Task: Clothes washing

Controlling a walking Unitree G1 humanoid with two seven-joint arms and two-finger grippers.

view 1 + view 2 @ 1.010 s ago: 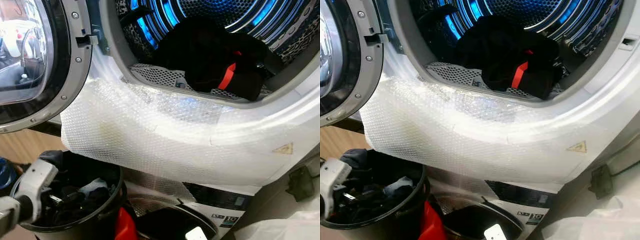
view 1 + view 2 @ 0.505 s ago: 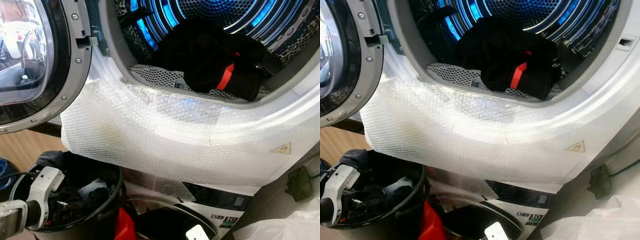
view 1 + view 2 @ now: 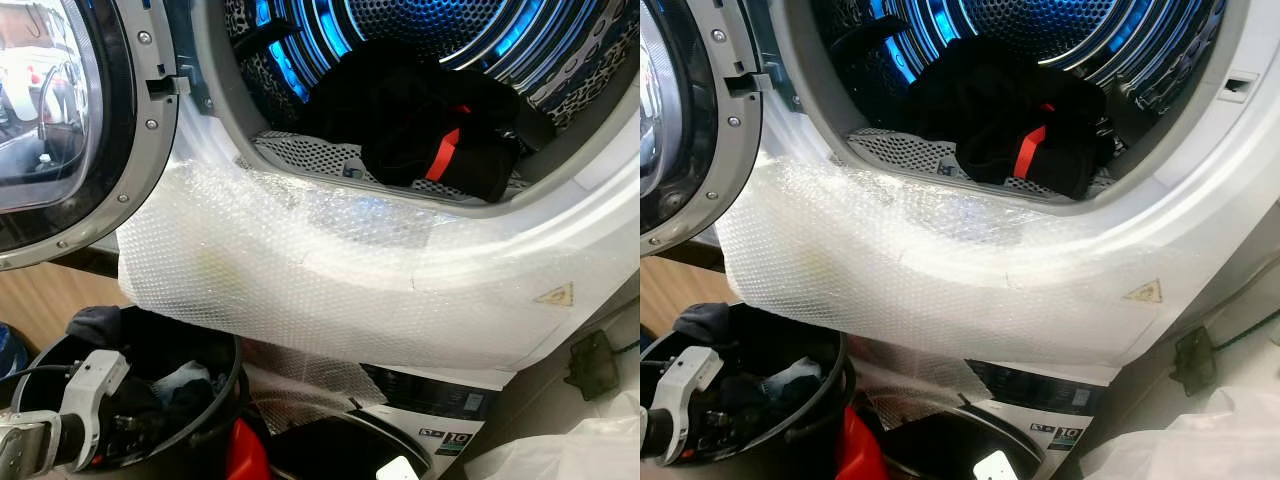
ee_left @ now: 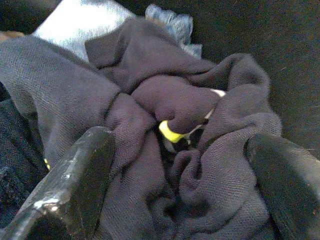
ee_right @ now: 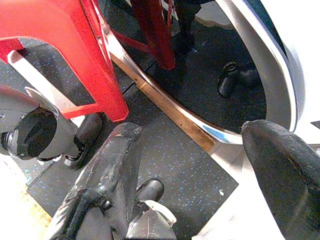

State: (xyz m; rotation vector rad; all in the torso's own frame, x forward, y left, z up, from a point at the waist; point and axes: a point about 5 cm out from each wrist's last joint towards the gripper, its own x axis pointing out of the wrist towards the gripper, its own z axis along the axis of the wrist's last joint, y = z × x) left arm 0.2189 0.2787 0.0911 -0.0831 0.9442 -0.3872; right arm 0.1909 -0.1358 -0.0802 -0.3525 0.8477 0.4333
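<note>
A: Left end effector, where is it?
B: Down inside the black bucket, fingers spread apart, one on each side of a bunched dark grey cloth. They touch the fabric but are not clamped on it. A small yellow bit shows just ahead of them, between the folds.

A: And right end effector?
B: Hangs low w/ fingers apart, nothing between. Beyond it: dark speckled floor, red legs, curved chrome rim.

A: Further from the left one?
B: Above the bucket, a bubble wrap sheet over the machine front. Beyond that, the open drum, lit blue, w/ black clothes and a red strip inside. Door is swung open, up and to the left.
</note>
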